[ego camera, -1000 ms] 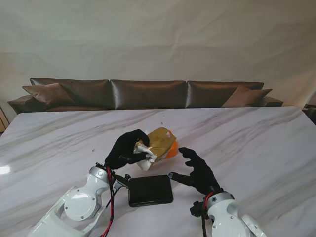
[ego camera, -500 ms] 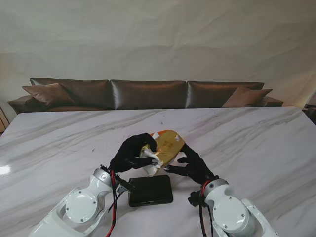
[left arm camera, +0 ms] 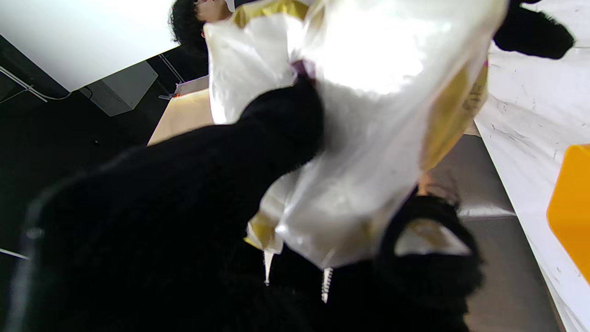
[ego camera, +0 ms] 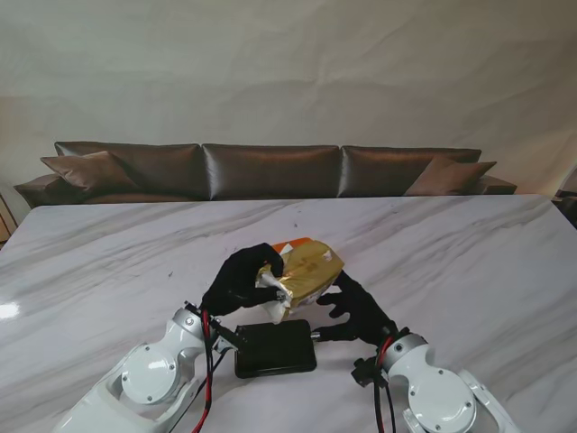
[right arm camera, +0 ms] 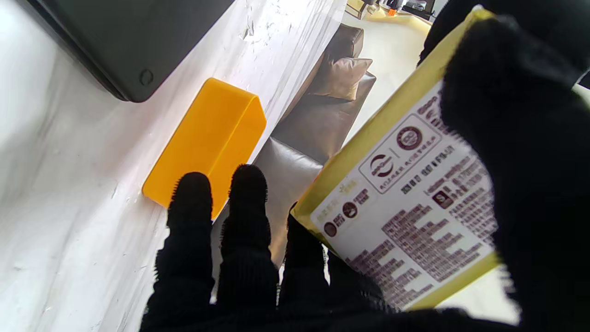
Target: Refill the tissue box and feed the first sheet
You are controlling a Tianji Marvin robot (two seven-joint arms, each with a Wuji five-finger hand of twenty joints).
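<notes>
Right now the gold-wrapped tissue pack [ego camera: 305, 267] hangs in the air between both hands, clear of the marble table [ego camera: 469, 262]. The left hand [ego camera: 242, 280] is closed on its white, crinkled end — the left wrist view shows black fingers [left arm camera: 276, 124] wrapped over glossy film. The right hand [ego camera: 354, 307] is still open at the other end, thumb across the printed label [right arm camera: 415, 203] and fingers stretched out. The pack's long axis runs from my left, nearer to me, out toward my right and farther away, its far end tilted downward.

What the coming move turns on, I judge, is the orange tissue box [right arm camera: 207, 143]: it sits on the table beneath and just beyond the pack, mostly hidden from the stand camera, with only a sliver of orange showing at the pack's far edge. It lies off the right hand's fingertips, so that hand is the nearer one. The dark lid [ego camera: 275, 347] lies flat on the table, nearer to me, between the two wrists.

Compared with a second ago, the right hand — then spread open beside the pack — is still open, and the pack has swung closer to it.
</notes>
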